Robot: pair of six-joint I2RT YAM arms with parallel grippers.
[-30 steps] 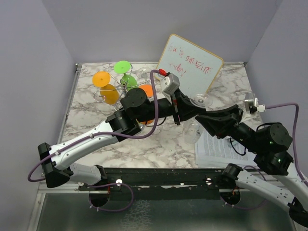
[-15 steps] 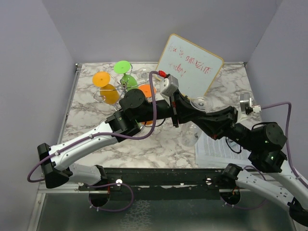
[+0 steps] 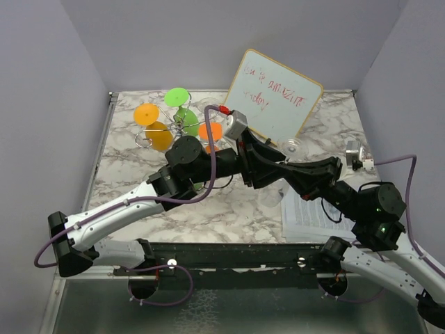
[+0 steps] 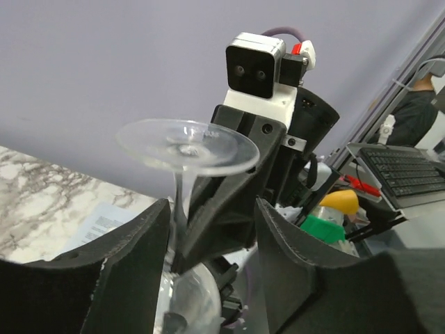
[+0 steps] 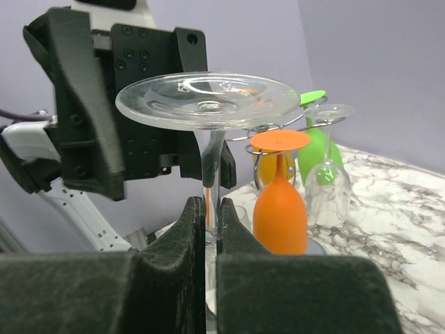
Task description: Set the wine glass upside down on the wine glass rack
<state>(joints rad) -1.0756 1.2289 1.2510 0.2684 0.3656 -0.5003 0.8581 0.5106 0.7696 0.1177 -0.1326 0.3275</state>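
Observation:
A clear wine glass [image 5: 208, 97] is held upside down, its round foot on top and the bowl hidden below my fingers. My right gripper [image 5: 211, 209] is shut on its thin stem. In the left wrist view the glass [image 4: 186, 145] stands between the spread fingers of my left gripper [image 4: 212, 209], which is open; the stem runs close by the left finger. From above, the foot [image 3: 290, 146] shows where both arms meet, right of the wine glass rack [image 3: 144, 141]. The rack is a silver wire stand at the back left.
On the rack hang an orange glass [image 5: 279, 209], a green glass [image 5: 316, 149] and a clear glass [image 5: 328, 188], all foot up. A whiteboard [image 3: 274, 94] leans at the back. A printed sheet [image 3: 313, 212] lies under my right arm.
My right gripper has shut on the stem. My left gripper, shut on it before, has opened. Both arms have shifted a little left, toward the rack.

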